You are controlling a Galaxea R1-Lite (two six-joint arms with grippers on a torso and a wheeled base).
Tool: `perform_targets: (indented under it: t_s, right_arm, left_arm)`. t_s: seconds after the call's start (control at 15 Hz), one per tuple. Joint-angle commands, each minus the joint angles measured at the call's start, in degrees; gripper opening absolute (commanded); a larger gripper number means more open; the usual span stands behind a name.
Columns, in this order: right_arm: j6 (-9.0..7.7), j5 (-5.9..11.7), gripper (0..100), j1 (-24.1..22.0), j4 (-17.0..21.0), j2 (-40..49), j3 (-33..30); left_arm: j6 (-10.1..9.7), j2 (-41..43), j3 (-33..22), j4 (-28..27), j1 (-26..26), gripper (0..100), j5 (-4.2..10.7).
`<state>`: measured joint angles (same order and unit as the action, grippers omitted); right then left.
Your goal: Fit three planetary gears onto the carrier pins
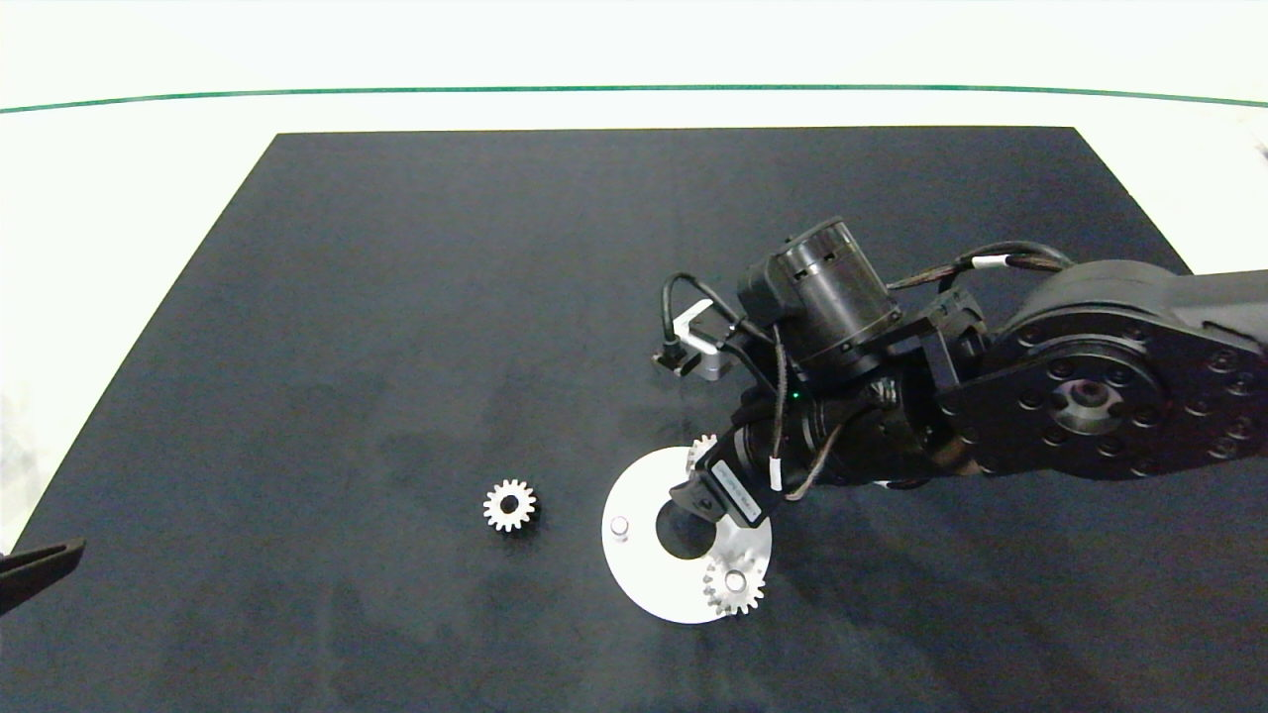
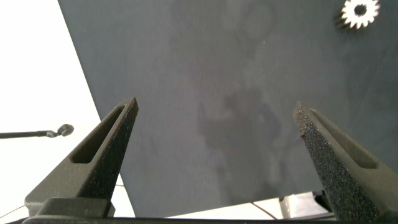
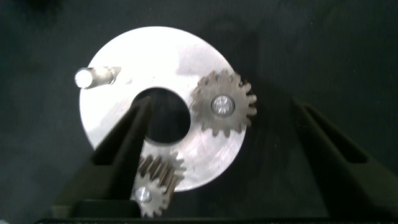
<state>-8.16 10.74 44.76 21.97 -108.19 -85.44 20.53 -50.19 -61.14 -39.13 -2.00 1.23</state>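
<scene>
A flat white disc [image 1: 644,574] with a large central hole lies on the dark mat. Two planetary gears sit on carrier pins: one [image 1: 735,584] at the disc's near right, one [image 1: 701,451] at its far edge, half hidden under my right gripper [image 1: 715,492]. The third pin [image 1: 619,525] stands bare. In the right wrist view the right gripper [image 3: 224,104] is open above the disc [image 3: 112,115], touching neither seated gear [image 3: 224,104] [image 3: 163,174], with the bare pin [image 3: 93,76] to one side. The third gear [image 1: 510,505] [image 2: 359,11] lies loose left of the disc. My left gripper [image 2: 216,106] is open, parked at the mat's near left corner [image 1: 40,569].
The black mat [image 1: 396,297] covers most of the white table [image 1: 129,198]. A green line [image 1: 634,89] runs along the far side. The right arm's bulky joints [image 1: 1090,396] hang over the mat's right half.
</scene>
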Motion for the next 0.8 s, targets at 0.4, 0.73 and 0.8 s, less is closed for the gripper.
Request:
perform_targets:
  t_s: [0.4, 0.73, 0.8]
  right_arm:
    - [-2.13, 0.69, 100, 0.06, 1.06, 30.76, 19.70]
    - [-2.30, 0.60, 100, 0.32, 0.62, 43.42, 28.58]
    - [-2.30, 0.51, 100, 0.32, 0.62, 46.58, 29.72]
  left_arm:
    - [-9.54, -3.60, -5.40, 2.13, -3.27, 100, -0.97]
    - [-9.37, -9.75, -8.74, -3.41, -3.63, 100, -0.79]
    - [-8.84, -10.54, -8.47, -3.93, -5.65, 100, -0.79]
